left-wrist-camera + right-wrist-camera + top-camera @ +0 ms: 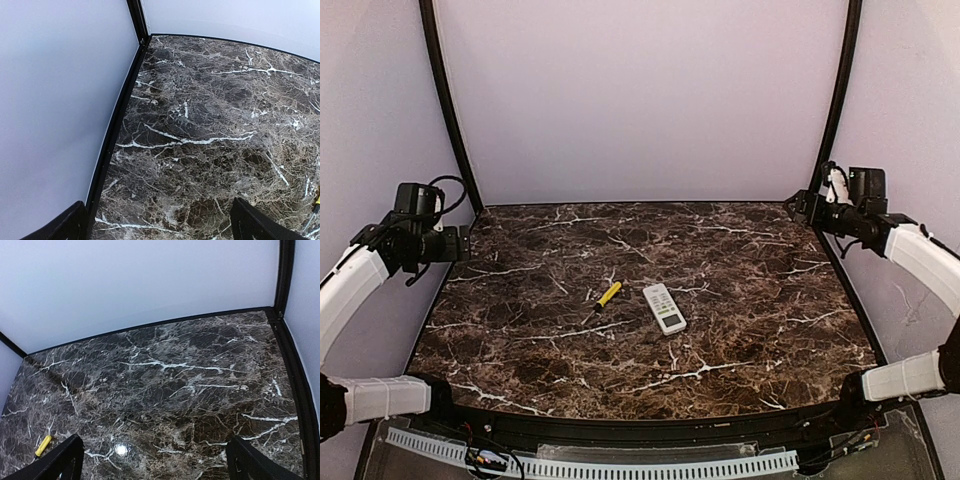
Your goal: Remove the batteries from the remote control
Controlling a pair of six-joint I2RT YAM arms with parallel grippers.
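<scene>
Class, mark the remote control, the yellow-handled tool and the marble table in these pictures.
remote control [665, 308]: top view, middle of its white body.
yellow-handled tool [609, 294]: top view, on the yellow handle.
marble table [750, 250]: top view, a bare patch of the dark top.

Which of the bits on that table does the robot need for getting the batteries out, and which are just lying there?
For the job: remote, face up mid-table; its batteries are not in view.

Lying about: yellow-handled tool, just left of the remote, not touching it; whether it will be used, I cannot tell.
</scene>
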